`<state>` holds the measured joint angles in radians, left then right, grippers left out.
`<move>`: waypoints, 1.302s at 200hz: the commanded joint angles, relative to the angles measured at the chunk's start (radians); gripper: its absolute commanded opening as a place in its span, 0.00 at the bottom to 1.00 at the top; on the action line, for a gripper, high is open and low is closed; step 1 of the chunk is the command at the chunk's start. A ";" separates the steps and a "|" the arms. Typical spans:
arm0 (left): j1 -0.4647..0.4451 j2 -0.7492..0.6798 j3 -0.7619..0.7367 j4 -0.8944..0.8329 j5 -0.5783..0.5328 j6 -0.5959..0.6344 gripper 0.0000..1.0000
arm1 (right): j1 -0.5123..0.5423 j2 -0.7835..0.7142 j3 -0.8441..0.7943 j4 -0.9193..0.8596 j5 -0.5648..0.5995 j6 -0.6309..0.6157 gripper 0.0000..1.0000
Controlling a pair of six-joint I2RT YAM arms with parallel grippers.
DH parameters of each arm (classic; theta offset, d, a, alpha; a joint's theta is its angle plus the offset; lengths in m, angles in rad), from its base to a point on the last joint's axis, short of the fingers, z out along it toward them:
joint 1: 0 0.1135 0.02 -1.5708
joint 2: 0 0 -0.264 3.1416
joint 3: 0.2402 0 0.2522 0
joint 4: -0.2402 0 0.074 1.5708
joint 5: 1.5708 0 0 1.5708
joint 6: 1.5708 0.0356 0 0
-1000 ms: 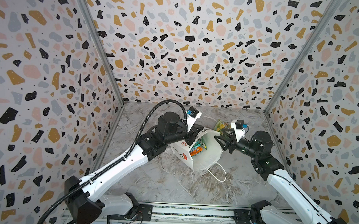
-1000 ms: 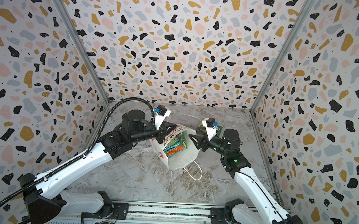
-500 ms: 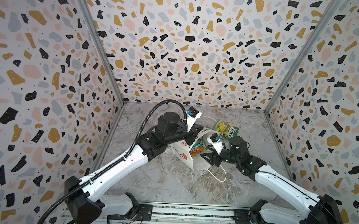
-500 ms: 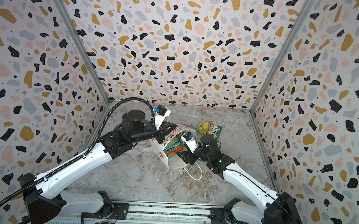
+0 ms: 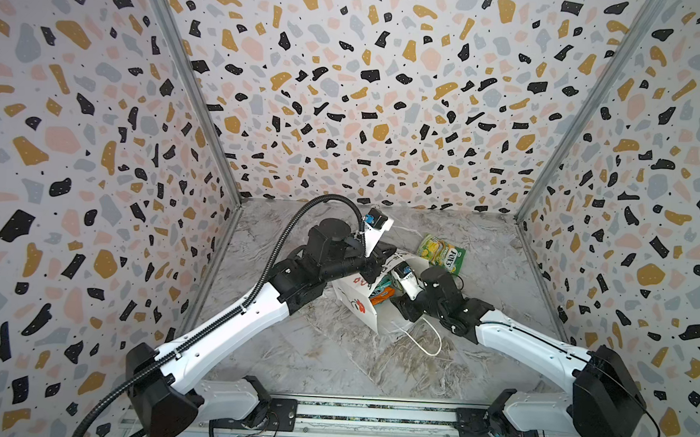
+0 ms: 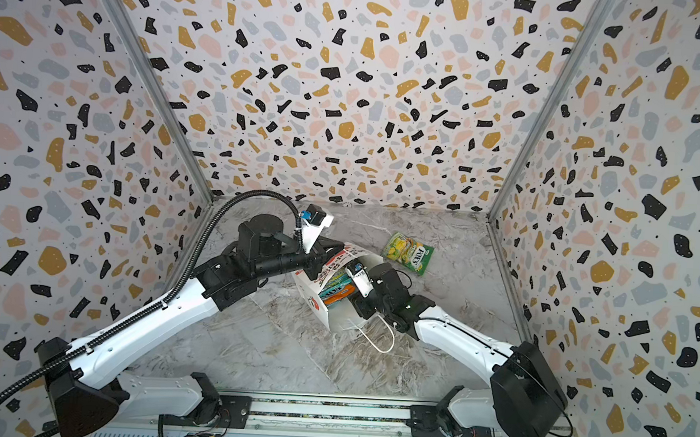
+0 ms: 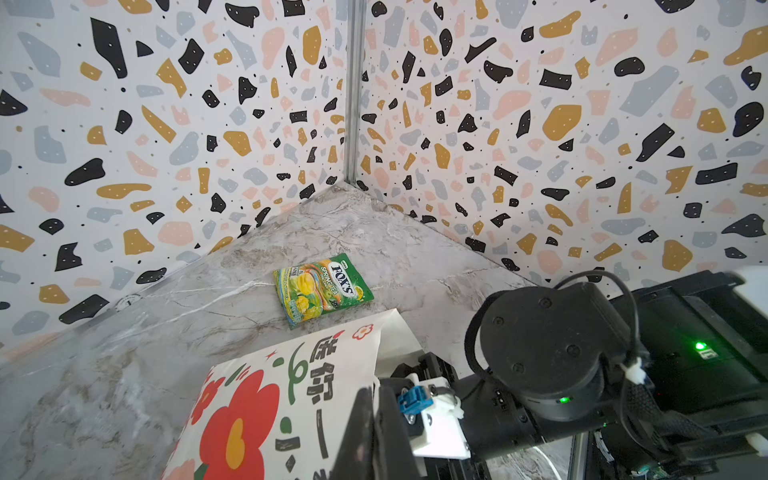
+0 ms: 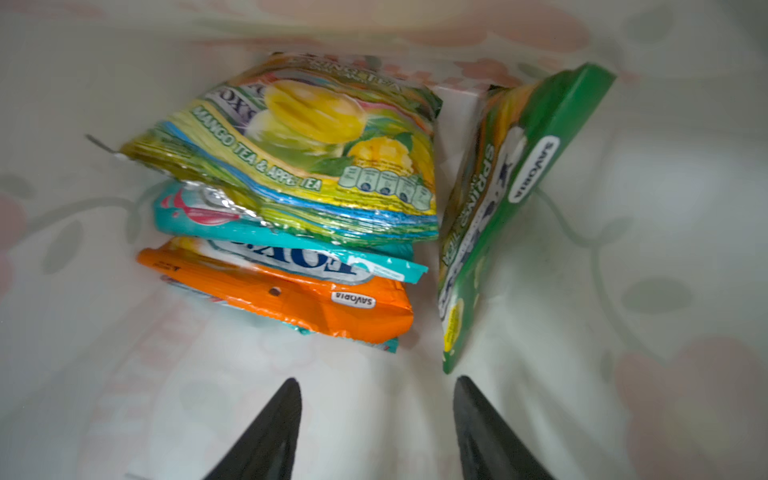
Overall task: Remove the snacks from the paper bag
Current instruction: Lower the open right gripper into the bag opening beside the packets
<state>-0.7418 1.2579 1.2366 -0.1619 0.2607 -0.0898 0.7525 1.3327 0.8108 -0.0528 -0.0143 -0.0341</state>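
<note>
Obs. Tall white paper bag with a red flower print (image 5: 357, 307) lies tipped over on the grey marbled bench (image 5: 331, 364), just right of centre in both top views, with its mouth turned toward the right arm. The left hand (image 5: 382, 257) is pressed together on the bag's upper rim, pinching the paper (judged purpose: prop the mouth open and stop the bag sliding while the other arm reaches in). One white cord handle (image 5: 426, 343) trails loose on the bench below the mouth.

The right hand (image 8: 376, 415) is inside the bag, fingers spread, nothing between them. The right wrist view shows at least five snacks at the bag's far end. A stacked green-yellow glossy pouch (image 8: 307, 153) lies on a teal-pink pouch (image 8: 286, 245), which lies on an orange pouch (image 8: 291, 303). A darker green pouch (image 8: 515, 199) stands on edge against the bag wall, apart from the stack. The spread fingers face roughly the gap between stack and upright pouch; I cannot tell which one is the target.

A loose green-yellow glossy pouch (image 5: 442, 254) lies flat on the bench, above and right of the bag, clear of both arms (one out, at least five to go).
</note>
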 commanded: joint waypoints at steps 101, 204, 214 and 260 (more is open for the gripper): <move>-0.004 -0.009 0.003 0.018 0.012 0.009 0.00 | 0.010 0.121 0.052 0.144 0.275 0.145 0.41; -0.003 -0.010 0.002 0.018 0.017 0.009 0.00 | 0.000 0.273 0.097 0.215 0.334 0.143 0.39; -0.004 -0.009 0.003 0.019 0.017 0.008 0.00 | -0.009 0.285 0.099 0.224 0.326 0.141 0.39; -0.004 -0.009 0.003 0.018 0.012 0.008 0.00 | -0.039 0.298 0.099 0.240 0.258 0.114 0.20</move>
<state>-0.7418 1.2579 1.2366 -0.1646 0.2703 -0.0898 0.7311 1.6455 0.8783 0.1719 0.2733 0.0902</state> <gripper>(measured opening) 0.047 0.253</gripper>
